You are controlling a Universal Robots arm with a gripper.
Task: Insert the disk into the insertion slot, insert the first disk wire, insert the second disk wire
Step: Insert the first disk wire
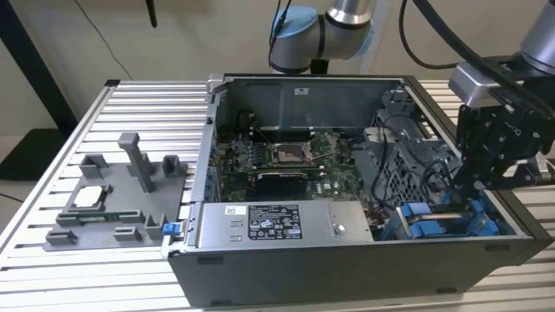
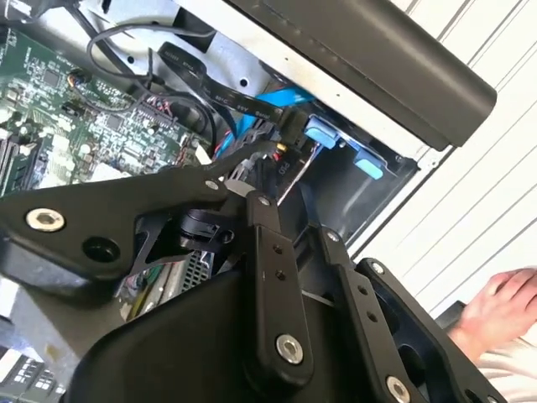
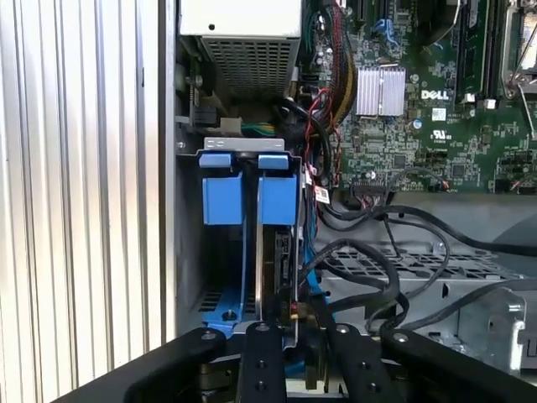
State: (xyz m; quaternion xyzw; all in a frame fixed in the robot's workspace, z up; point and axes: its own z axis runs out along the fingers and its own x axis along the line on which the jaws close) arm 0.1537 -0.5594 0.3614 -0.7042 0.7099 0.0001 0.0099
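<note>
The disk (image 3: 277, 206), in its blue carrier, stands on edge in the drive bay at the near corner of the computer case (image 1: 347, 273), on the exterior view's right. The pincer (image 1: 477, 187) hangs just above it among black cables (image 3: 369, 260). Clamped or open? Open.

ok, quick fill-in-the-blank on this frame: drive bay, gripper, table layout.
1. The carrier tabs in the drive bay are ___.
2. The gripper hangs over the end of the case on the exterior view's ___.
3. The grey fixture stands on the slatted table outside the case, on the exterior view's ___.

Missing words: blue; right; left.
</note>
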